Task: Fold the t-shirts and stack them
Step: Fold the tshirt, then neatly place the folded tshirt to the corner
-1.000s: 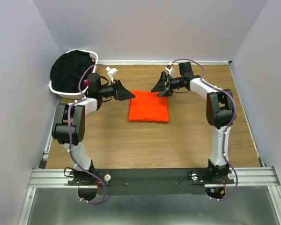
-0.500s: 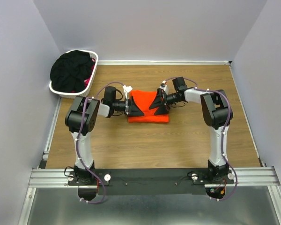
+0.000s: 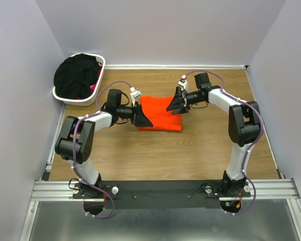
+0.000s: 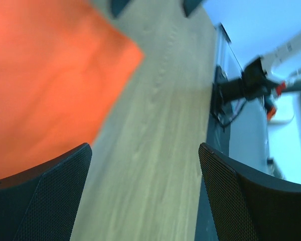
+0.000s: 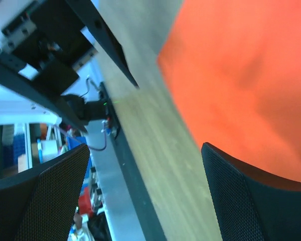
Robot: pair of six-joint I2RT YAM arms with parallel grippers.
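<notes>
A folded bright orange t-shirt (image 3: 159, 114) lies in the middle of the wooden table (image 3: 165, 150). It also shows in the left wrist view (image 4: 45, 80) and the right wrist view (image 5: 251, 75). My left gripper (image 3: 142, 117) is open and empty at the shirt's left edge. My right gripper (image 3: 175, 103) is open and empty over the shirt's upper right corner. Black t-shirts (image 3: 76, 75) are heaped in the white laundry basket (image 3: 101, 63) at the back left, with a bit of pink cloth (image 3: 94, 87) showing at its side.
The white basket stands against the left wall. Purple-white walls close the table on three sides. The metal rail (image 3: 165, 188) with both arm bases runs along the near edge.
Both grippers came down onto the orange shirt from its far edge, then the right drew back toward the right corner while the left stayed near the left edge.
</notes>
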